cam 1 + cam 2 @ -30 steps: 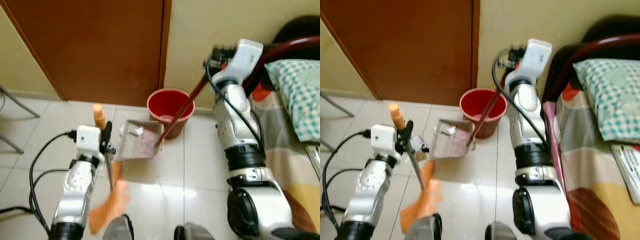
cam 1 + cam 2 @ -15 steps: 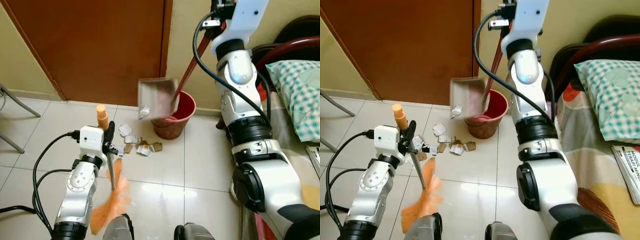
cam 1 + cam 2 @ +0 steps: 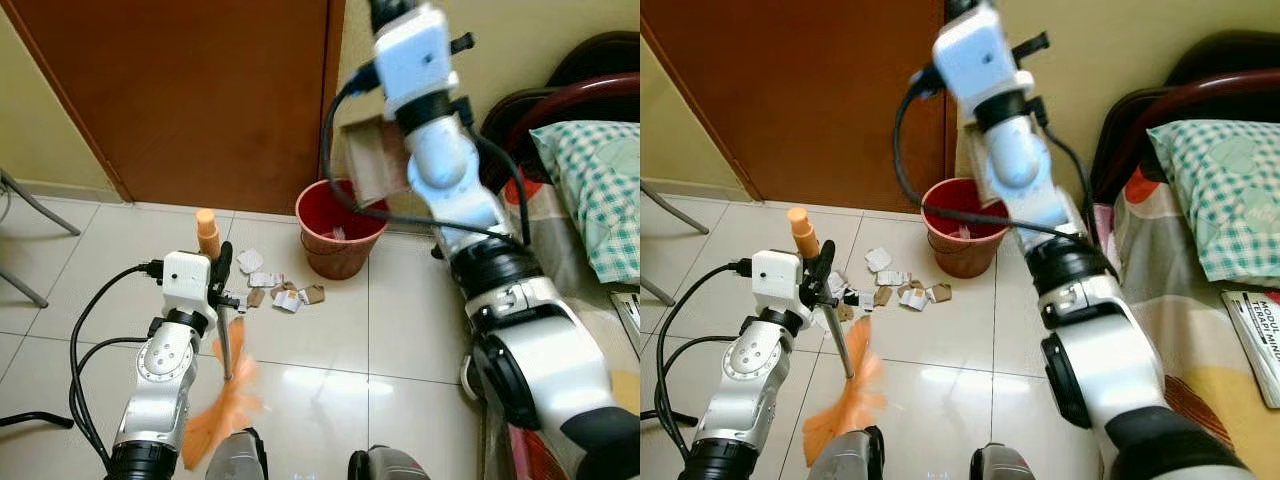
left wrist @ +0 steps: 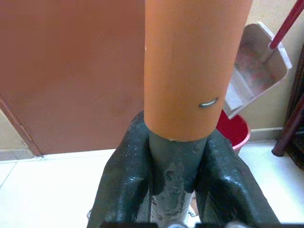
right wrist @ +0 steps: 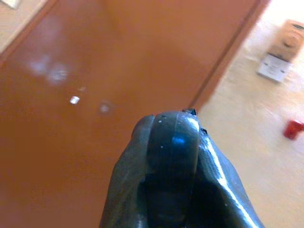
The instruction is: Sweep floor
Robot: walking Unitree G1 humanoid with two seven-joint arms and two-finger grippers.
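Note:
My left gripper (image 3: 222, 292) is shut on the grey shaft of a broom (image 4: 176, 156) just below its orange handle (image 3: 207, 232). The orange bristles (image 3: 220, 410) rest on the tiles near my feet. My right arm is raised high, with the right gripper (image 5: 171, 142) shut on the end of the dustpan's dark handle. The grey dustpan (image 3: 368, 165) hangs tilted above the red bucket (image 3: 340, 240) standing by the wall. Several paper scraps (image 3: 278, 292) lie on the floor between the broom and the bucket.
A brown door (image 3: 190, 90) stands behind the bucket. A bed with a checked pillow (image 3: 595, 190) and a dark red frame (image 3: 560, 100) fills the right side. Chair legs (image 3: 25, 215) stand at the left. Black cables (image 3: 85, 330) loop beside my left arm.
My right arm has moved the dustpan, already in the air, to above the bucket and tilted it. Scraps now lie bare on the tiles where the pan had hung over them. The broom has hardly moved.

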